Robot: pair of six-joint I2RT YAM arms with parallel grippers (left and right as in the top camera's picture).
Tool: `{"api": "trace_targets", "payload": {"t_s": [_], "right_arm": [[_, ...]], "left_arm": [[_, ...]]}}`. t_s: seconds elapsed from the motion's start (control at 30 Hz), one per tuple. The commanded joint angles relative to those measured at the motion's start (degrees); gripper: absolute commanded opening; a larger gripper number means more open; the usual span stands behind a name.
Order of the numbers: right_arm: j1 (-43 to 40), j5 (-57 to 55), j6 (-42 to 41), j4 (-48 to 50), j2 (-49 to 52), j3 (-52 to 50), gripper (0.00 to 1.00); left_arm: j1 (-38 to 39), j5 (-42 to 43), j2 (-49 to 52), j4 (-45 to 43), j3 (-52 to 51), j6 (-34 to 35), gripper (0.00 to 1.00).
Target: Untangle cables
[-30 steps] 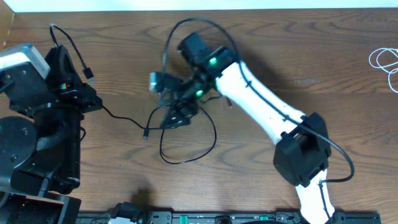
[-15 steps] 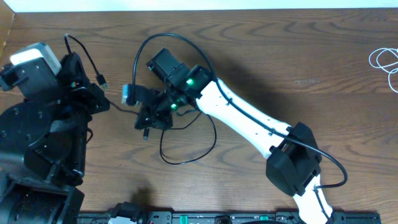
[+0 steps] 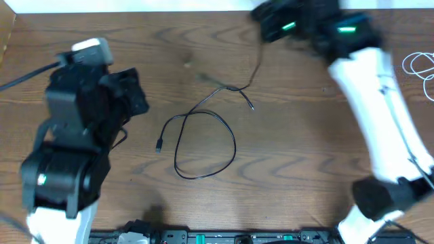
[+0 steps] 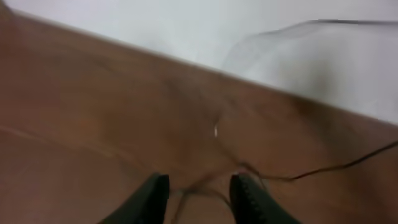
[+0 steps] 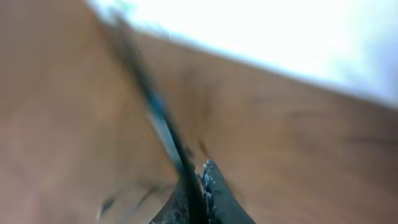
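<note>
Beyond the black cable point(image 3: 234, 144), the right gripper point(image 5: 199, 182) has swung away, clenched on its raised strand (view blurred). The left gripper point(image 4: 202, 194) stands spread, leftward. The loop looks still closed.

**Motion blur and cropping across the three views.**
Overhead, the left arm point(image 3: 74, 156) and right arm point(image 3: 373, 88) are smeared. The right gripper point(image 3: 271, 24) is a dark blur at the top edge, swallowing the black cable's point(image 3: 203, 146) upper end. A white cable point(image 3: 420, 68) is cut by the right edge. The right wrist view is one streak; the left gripper point(image 4: 200, 182) is cropped below.
</note>
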State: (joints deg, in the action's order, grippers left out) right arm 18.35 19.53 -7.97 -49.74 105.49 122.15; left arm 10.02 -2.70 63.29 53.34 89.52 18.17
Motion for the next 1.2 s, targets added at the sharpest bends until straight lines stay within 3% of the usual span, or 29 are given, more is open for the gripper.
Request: {"api": "trace_targets", "payload": {"t_s": [0.0, 0.3, 0.5, 0.7, 1.17], "right_arm": [[-7.41, -3.32, -10.12, -0.22, -4.81, 1.29, 0.01], [-25.49, -4.39, -12.13, -3.04, -6.25, 1.27, 0.01], [-35.19, -8.35, -8.9, -2.29, -3.37, 1.27, 0.01], [-43.6, -14.91, -8.63, -2.6, -0.42, 1.25, 0.01], [-60.13, -14.88, -14.8, -12.26, 7.93, 1.05, 0.02]], "left_arm": [[0.02, 6.93, 3.5, 1.38, 0.81, -0.24, 0.4], [0.02, 8.31, 11.04, 2.62, 0.81, -0.5, 0.41], [0.02, 8.31, 12.11, 2.82, 0.81, -0.81, 0.4], [0.02, 8.31, 12.11, 3.08, 0.81, -2.03, 0.4], [0.02, 8.31, 12.11, 3.02, 0.81, -2.01, 0.4]]}}
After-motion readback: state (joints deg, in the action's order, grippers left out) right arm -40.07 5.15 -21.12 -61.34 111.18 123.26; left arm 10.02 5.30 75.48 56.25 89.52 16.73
